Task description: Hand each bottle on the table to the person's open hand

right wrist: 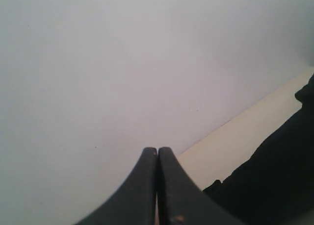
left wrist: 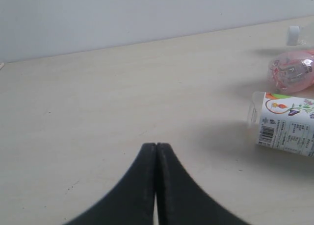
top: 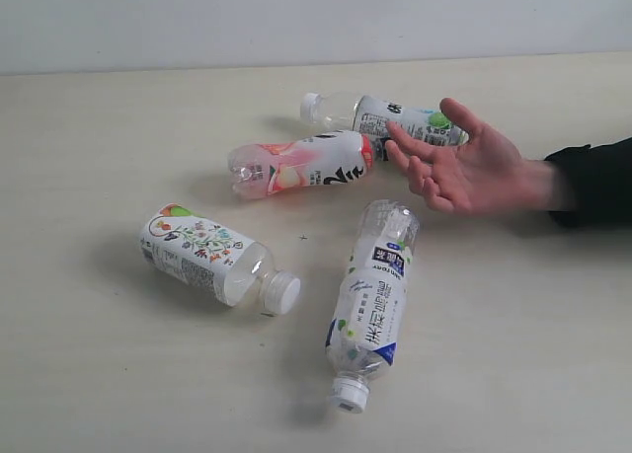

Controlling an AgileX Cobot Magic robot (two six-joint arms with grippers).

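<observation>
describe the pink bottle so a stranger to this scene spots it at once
A person's open hand reaches over the table from the exterior view's right. Two bottles lie at its fingertips. The pink bottle is the one nearer the camera, pink-tinted, while the white-capped bottle behind it is clear.

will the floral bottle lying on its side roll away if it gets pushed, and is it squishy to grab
Likely rolls: the floral bottle lies on its side, round body on the smooth table, nothing touching it. Thin clear plastic probably dents under a firm squeeze. Being small and plastic, it is probably light.
</observation>
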